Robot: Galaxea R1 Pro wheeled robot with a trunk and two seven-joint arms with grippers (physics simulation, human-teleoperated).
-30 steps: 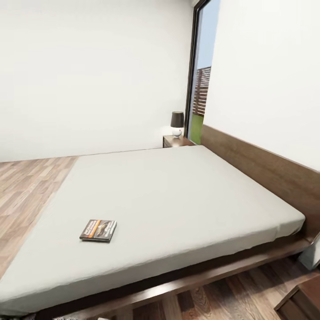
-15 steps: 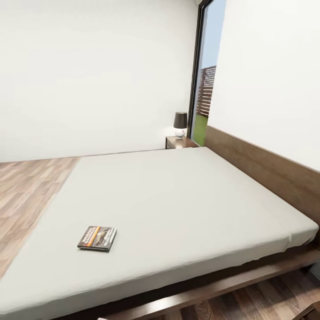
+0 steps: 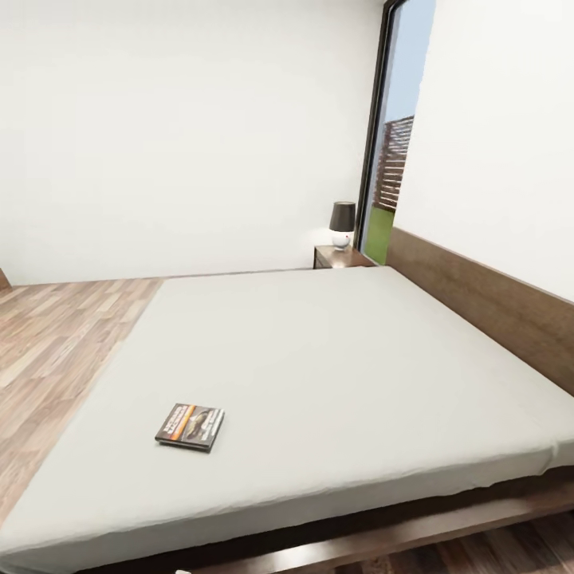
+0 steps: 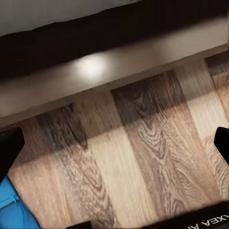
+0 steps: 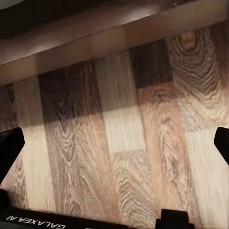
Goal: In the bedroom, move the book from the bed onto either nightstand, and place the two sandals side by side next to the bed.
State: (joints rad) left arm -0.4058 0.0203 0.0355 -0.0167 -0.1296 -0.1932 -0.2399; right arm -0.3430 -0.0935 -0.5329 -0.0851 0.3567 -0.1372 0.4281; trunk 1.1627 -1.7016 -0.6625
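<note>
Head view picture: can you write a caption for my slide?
A book lies flat on the bed, far from the nightstand and its lamp.

The bed has a smooth, matt mattress and a dark wood frame. The floor is grained wood plank with a slight sheen.

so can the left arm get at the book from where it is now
Probably not yet: the left gripper hangs open low over the floor beside the bed frame, while the book lies up on the mattress, nothing covering it.

the black two-fingered left gripper points downward, its fingertips spread wide; the black right gripper likewise, fingertips wide apart.
</note>
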